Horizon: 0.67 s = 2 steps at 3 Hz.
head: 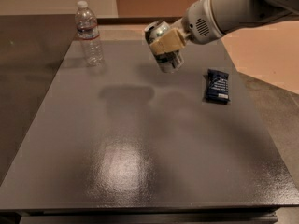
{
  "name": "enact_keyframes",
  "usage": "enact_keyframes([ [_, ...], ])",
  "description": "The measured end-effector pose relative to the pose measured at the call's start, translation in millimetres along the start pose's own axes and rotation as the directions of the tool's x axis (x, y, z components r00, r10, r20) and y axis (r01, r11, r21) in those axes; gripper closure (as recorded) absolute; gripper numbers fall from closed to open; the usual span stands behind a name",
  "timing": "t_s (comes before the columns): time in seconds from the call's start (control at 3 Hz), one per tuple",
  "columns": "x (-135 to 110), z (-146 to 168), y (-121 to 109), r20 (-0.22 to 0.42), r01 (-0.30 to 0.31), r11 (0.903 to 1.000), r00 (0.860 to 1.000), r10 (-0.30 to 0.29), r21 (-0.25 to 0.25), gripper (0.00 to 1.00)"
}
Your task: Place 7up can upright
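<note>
- Mid-task: 7up can (170, 60) clamped in the gripper (167, 42), up in the air over the far middle of the counter (140, 153); not yet set down.
- Jaws closed on the can's body, tan pad across its side.
- Tilted for now: top end leaning far-left, lower end pointing down and near-right. Not upright.
- Shadow on the counter to the near-left of the can and apart from it, so judged some height to lose.
- Left to do, as judged: rotate to vertical, lower flat onto the bottom end, release, pull away.
- Water bottle (89, 34) standing at the far-left corner, well apart from the can.
- Dark blue snack packet (217, 85) lying flat at right, near the right edge, to the near-right of the can.
- Wide open room across the centre and near half of the counter; good landing zone around the shadow.
- Far edge close behind the gripper, right edge just past the packet; best not to drift either way.
- Arm (233, 8) entering from far right; free retreat up and right, by the look of it.
</note>
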State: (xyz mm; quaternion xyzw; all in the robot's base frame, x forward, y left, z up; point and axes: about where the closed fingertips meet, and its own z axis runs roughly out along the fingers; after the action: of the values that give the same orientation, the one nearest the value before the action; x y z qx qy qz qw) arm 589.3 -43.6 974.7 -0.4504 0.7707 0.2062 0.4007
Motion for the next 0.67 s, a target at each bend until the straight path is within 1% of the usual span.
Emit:
enact_keyframes([
  [0.33,13.7,12.0,17.8,0.061,-0.098,0.994,0.994,0.095,0.048,1.0],
  [0.67,25.1,28.6,33.1,0.12,-0.153,0.9833,0.983,0.141,0.098,1.0],
])
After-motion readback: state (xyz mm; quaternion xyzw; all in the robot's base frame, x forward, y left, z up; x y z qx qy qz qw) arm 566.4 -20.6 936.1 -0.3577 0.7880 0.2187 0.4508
